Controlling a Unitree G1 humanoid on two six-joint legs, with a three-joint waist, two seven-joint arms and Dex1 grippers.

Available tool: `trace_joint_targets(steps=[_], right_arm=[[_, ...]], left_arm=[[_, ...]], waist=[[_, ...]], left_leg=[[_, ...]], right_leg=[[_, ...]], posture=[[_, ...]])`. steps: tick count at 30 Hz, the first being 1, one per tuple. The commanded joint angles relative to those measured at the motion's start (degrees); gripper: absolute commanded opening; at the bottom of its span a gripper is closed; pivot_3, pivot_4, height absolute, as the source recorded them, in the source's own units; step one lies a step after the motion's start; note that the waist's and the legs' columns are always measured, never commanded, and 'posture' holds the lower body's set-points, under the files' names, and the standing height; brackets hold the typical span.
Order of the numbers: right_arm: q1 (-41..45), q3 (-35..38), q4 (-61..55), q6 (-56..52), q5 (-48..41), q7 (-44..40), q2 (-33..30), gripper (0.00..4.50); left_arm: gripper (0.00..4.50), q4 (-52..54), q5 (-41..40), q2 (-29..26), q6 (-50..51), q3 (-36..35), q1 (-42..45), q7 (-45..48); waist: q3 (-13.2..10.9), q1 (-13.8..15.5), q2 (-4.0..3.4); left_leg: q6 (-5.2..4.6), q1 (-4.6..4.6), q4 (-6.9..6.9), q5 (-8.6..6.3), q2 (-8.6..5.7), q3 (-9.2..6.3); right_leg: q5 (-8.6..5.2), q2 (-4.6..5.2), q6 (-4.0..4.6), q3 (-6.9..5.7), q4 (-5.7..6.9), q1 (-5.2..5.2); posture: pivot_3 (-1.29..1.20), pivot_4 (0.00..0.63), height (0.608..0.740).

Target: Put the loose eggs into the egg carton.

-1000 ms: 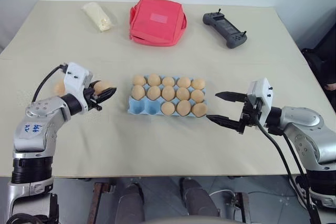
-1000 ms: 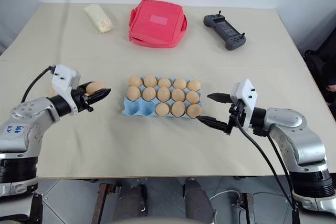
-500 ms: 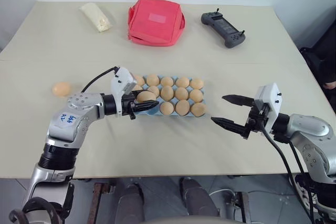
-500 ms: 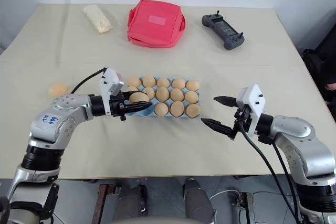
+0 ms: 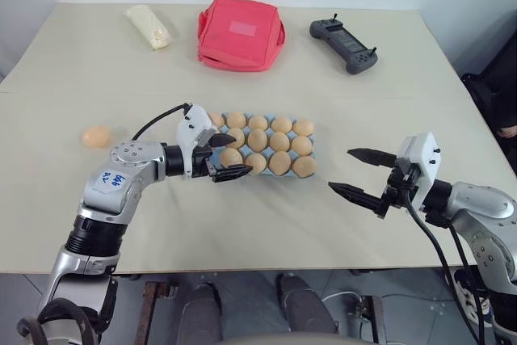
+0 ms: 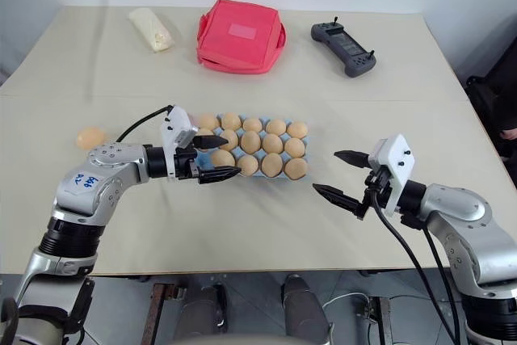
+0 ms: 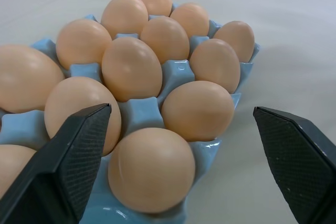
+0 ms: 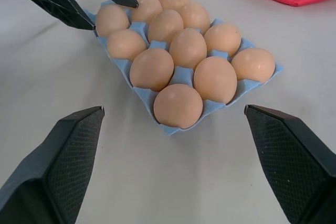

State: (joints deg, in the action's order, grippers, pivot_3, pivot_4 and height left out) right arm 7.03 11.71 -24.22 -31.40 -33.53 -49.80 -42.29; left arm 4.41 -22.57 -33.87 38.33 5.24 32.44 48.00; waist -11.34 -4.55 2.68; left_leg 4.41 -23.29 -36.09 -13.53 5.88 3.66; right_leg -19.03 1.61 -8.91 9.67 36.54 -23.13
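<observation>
Left wrist view: my left claw (image 7: 181, 166) is spread wide, empty, straddling the near-left end of the light blue moulded egg carton (image 5: 315, 151) mid-table, an egg sitting in the cup between my fingers. One smooth tan loose egg (image 5: 95, 136) lies near the table's left edge. Risk: pulling back carelessly, a finger clips that seated egg or drags the carton. Right claw (image 5: 364, 176) hangs spread, empty, beside the carton's right end.
</observation>
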Motion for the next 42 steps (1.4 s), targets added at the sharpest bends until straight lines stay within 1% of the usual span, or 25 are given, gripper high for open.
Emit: trace_joint_targets(steps=[1,7,10,14,17,23,27,31,35,42], right_arm=[[1.27,0.62,-0.14,0.59,-0.84,-0.76,-0.69,4.50],[3.88,-1.17,2.45,0.94,-0.21,-2.66,-0.55,4.50],[5.39,-2.44,4.07,1.33,0.09,-3.63,-0.33,4.50],[7.39,-4.04,6.50,2.20,0.67,-5.00,0.04,4.50],[9.28,-5.21,8.59,2.89,0.90,-6.30,0.13,4.50],[12.15,-7.03,11.96,4.11,1.77,-8.66,0.42,4.50],[13.06,-7.38,12.95,4.35,1.88,-9.93,0.53,4.50],[13.47,-7.06,13.00,4.12,0.98,-11.77,0.06,4.50],[13.62,-6.45,12.49,3.59,0.22,-13.06,-0.40,4.50],[14.14,-5.20,11.66,4.34,-1.26,-12.59,0.61,4.50]], left_arm=[[4.46,3.92,-0.81,-1.36,0.59,-4.79,0.01,-2.25],[4.46,9.07,-2.98,-5.84,5.20,-15.24,-4.99,-6.56],[4.46,11.38,-3.26,-7.12,5.39,-21.67,-10.35,-8.81],[4.46,13.61,-1.87,-6.80,1.77,-27.68,-19.72,-11.03],[4.46,14.82,-1.55,-4.83,-0.39,-33.41,-25.22,-14.92],[4.46,15.57,-1.71,-3.42,-2.20,-44.17,-35.61,-18.77],[4.46,16.13,-2.38,-3.24,-2.20,-47.87,-39.46,-19.80],[4.46,15.38,-2.67,-3.77,-1.19,-49.91,-40.62,-20.98],[4.46,13.69,-2.20,-4.49,0.18,-49.90,-39.11,-22.90],[4.46,10.61,-0.84,-5.87,1.05,-47.18,-34.05,-26.20]], waist=[[0.00,-0.08,0.00],[0.00,-0.38,-0.01],[0.00,-0.19,-0.01],[-0.01,-0.27,-0.01],[-0.01,-0.25,0.00],[-0.01,-0.31,0.03],[-0.01,-0.35,0.03],[-0.01,-0.28,0.04],[-0.01,-0.38,0.04],[0.00,-0.37,0.04]], left_leg=[[0.00,0.00,0.00,0.00,0.00,0.00],[0.01,0.02,0.09,0.00,0.02,-0.01],[0.01,0.01,0.07,-0.01,0.02,0.00],[0.01,0.02,0.07,-0.01,0.03,0.01],[0.01,0.01,0.05,-0.02,0.03,0.01],[0.00,0.02,0.05,-0.02,0.03,0.01],[0.01,0.02,0.07,-0.03,0.03,0.01],[0.01,0.02,0.06,-0.03,0.03,0.01],[0.01,0.03,0.06,-0.03,0.03,0.01],[0.02,0.03,0.07,-0.03,0.03,0.02]], right_leg=[[0.00,0.00,0.00,0.00,0.00,0.00],[-0.02,-0.01,0.02,0.00,-0.01,-0.02],[-0.02,-0.01,0.03,-0.01,-0.01,-0.02],[-0.02,0.00,0.03,-0.01,-0.02,-0.01],[-0.04,0.01,0.06,-0.01,-0.02,-0.02],[-0.22,0.02,0.44,-0.01,-0.02,-0.01],[-0.32,0.03,0.63,-0.01,-0.05,-0.02],[-0.41,0.03,0.80,-0.02,-0.05,-0.01],[-0.43,0.04,0.87,-0.02,-0.05,-0.01],[-0.36,0.04,0.73,-0.02,-0.04,-0.02]], posture=[[0.00,0.150,0.740],[0.00,0.150,0.740],[0.00,0.150,0.740],[0.00,0.150,0.740],[0.00,0.150,0.740],[0.00,0.150,0.740],[0.00,0.150,0.740],[0.00,0.150,0.740],[0.00,0.150,0.740],[0.00,0.150,0.740]])
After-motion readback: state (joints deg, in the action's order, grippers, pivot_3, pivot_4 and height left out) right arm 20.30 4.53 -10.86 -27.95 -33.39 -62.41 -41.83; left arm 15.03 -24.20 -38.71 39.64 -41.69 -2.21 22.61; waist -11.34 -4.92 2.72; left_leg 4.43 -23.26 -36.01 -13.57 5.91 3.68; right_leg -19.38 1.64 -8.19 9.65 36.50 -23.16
